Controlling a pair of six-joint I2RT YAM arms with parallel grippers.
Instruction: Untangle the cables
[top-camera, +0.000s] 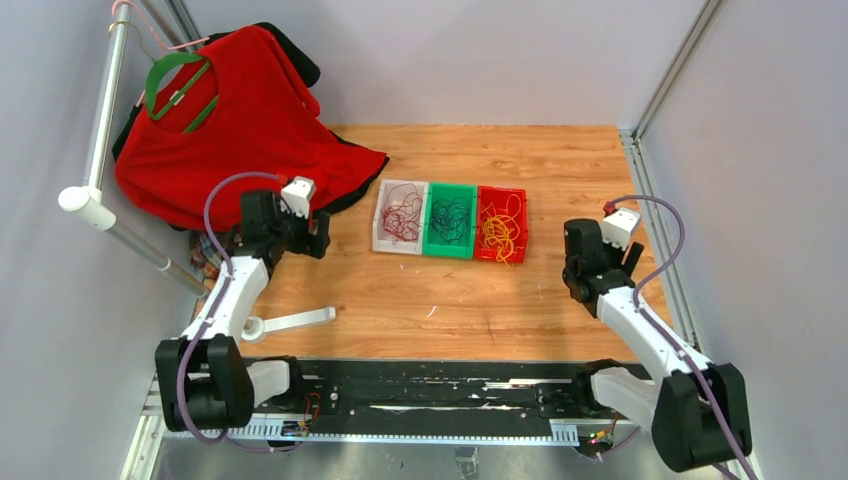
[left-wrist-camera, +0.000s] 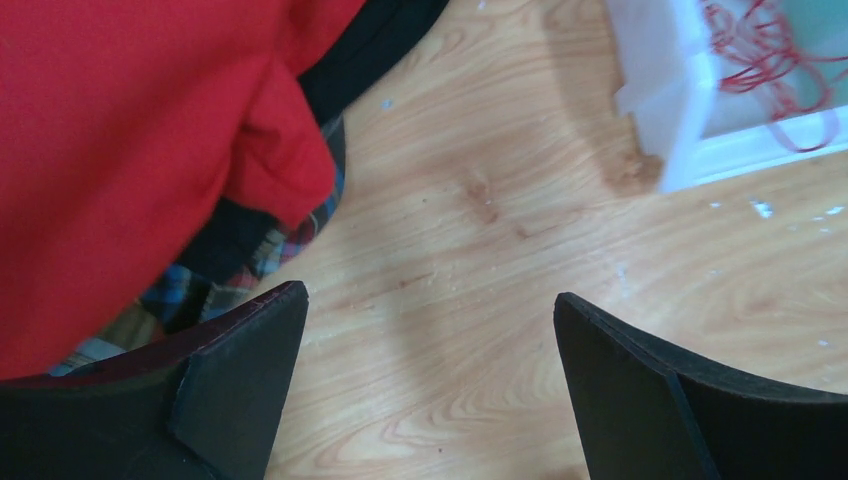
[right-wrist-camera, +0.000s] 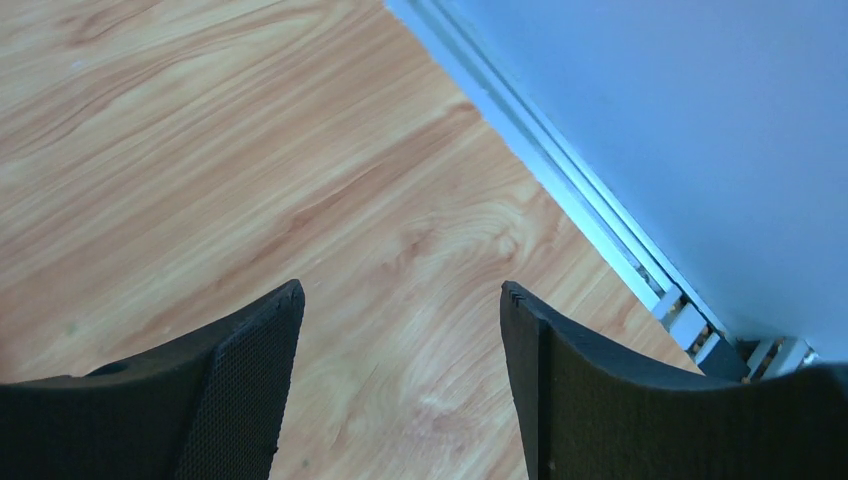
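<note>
The cables lay sorted in three small bins set in a touching row on the wooden surface (top-camera: 480, 310), midway between its left and right edges and nearer the far edge than the near one. The dark red cable (top-camera: 401, 218) sat curled in the white bin (top-camera: 379, 215), the dark purple-black cable (top-camera: 450, 220) in the green bin (top-camera: 447, 252), and the yellow-orange cable (top-camera: 500, 232) in the red bin (top-camera: 516, 195).

The left gripper (top-camera: 320, 235) hovered toward the left edge, near the white bin, its jaws spread wide and holding nothing. Its wrist view showed bare wood between them, and a corner of the white bin beyond.

The right gripper (top-camera: 632, 258) hung by the right edge, well apart from the bins, its jaws likewise parted and empty.

A red shirt (top-camera: 240, 110) lay draped over the far left corner.
</note>
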